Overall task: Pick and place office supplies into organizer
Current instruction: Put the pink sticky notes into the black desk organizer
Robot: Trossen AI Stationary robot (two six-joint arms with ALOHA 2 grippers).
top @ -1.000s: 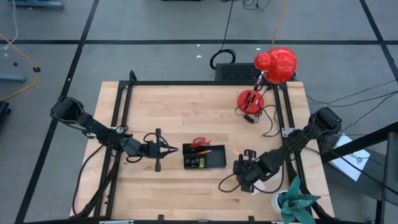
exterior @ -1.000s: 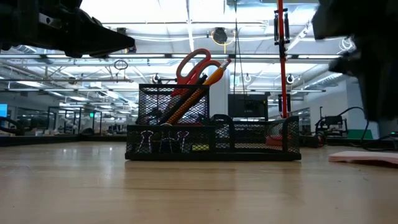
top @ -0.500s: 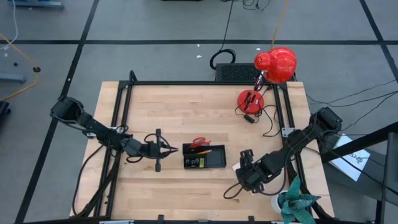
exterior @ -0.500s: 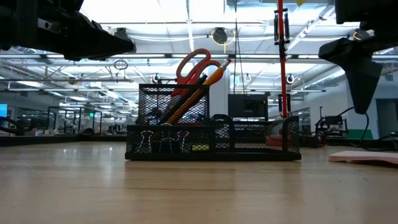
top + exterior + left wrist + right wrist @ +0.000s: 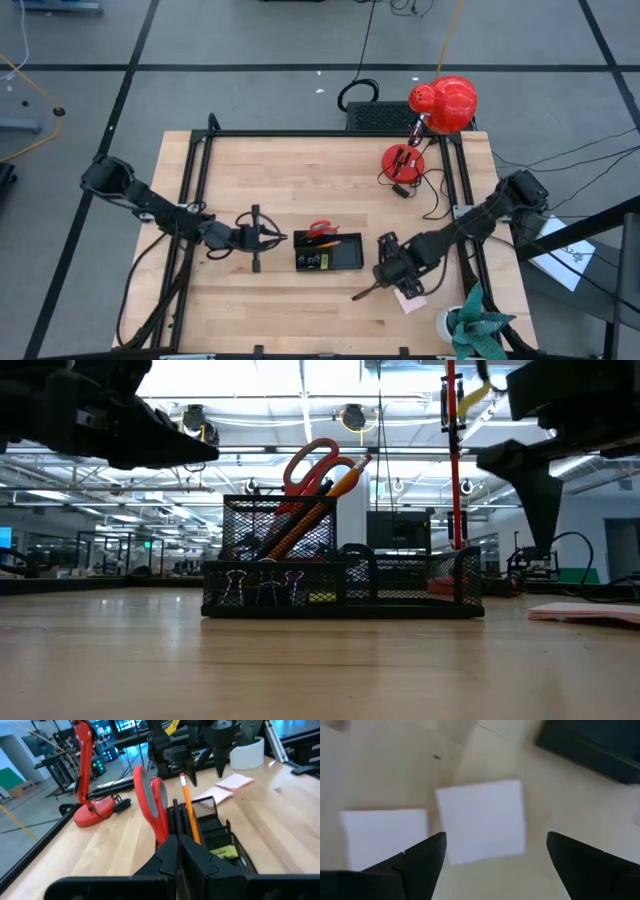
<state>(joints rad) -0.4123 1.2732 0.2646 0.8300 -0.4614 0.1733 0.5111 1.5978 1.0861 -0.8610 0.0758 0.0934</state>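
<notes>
The black mesh organizer (image 5: 340,258) stands mid-table. Red-handled scissors (image 5: 310,460), orange pencils (image 5: 189,810) and black pens stand tilted in its tall compartment. Binder clips (image 5: 262,586) and a yellow-green bit (image 5: 223,851) lie in the low ones. My left gripper (image 5: 283,239) hovers level and shut just left of the organizer, holding nothing. To the organizer's right my right gripper (image 5: 390,268) points down, open and empty, above two pale pink sticky-note pads (image 5: 482,820) (image 5: 385,837) lying flat on the table.
A red desk lamp (image 5: 440,105) with its round base (image 5: 403,160) stands at the far right. Behind it is a black box with a cable (image 5: 375,115). A white cup holding a green plant (image 5: 470,325) sits at the near right corner. Bare wood lies near and far of the organizer.
My right gripper has moved a little toward the organizer and the table's far edge and has rolled about its own axis. It now points down beside the sticky-note pad, which it covered before in the high view. The pad has stayed flat on the table.
</notes>
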